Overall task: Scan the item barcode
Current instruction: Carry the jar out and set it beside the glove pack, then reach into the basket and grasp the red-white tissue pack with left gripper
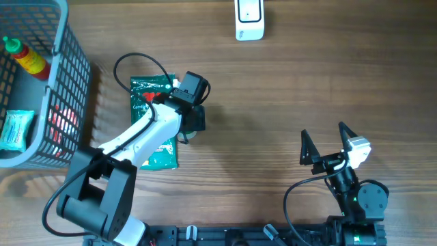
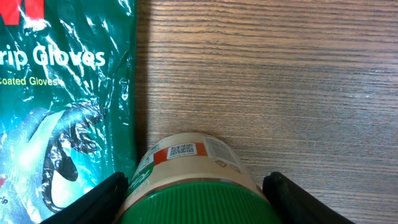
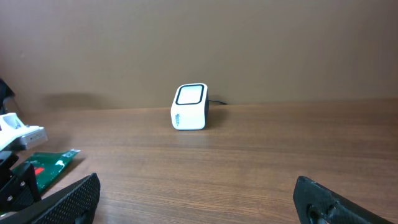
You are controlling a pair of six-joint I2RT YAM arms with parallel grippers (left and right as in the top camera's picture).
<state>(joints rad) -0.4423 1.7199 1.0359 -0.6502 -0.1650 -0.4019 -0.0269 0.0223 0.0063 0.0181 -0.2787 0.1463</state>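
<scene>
Green-lidded jar between fingers, beside glove packet

A brown wooden table with its grain running left to right fills the overhead view. A grey wire basket stands at its upper left corner, and a small white scanner sits at the top edge, right of centre. Left of centre a green glove packet lies flat. In the left wrist view a green-lidded jar stands at bottom centre, just beside the packet's right edge.
</scene>
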